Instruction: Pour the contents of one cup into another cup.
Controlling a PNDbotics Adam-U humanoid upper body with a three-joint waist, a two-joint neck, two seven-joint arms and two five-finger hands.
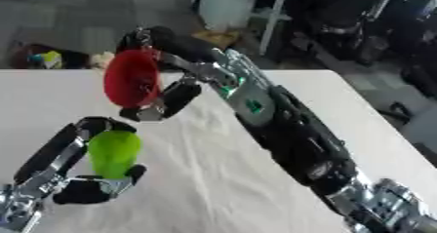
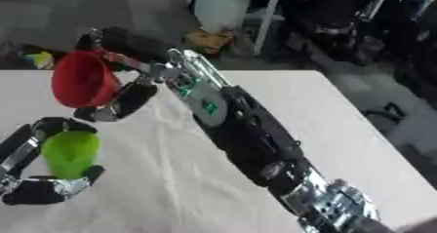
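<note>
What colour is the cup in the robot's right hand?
Red. The cup in the right hand shows best in the left eye view.

You have no text, label, brand, number or sign to read in either view. The red cup (image 1: 130, 78) and the green cup (image 1: 114, 152) show plain colour with no print that can be made out. The small green marks on your right arm (image 1: 252, 105) are too blurred to read as letters or figures.
</note>
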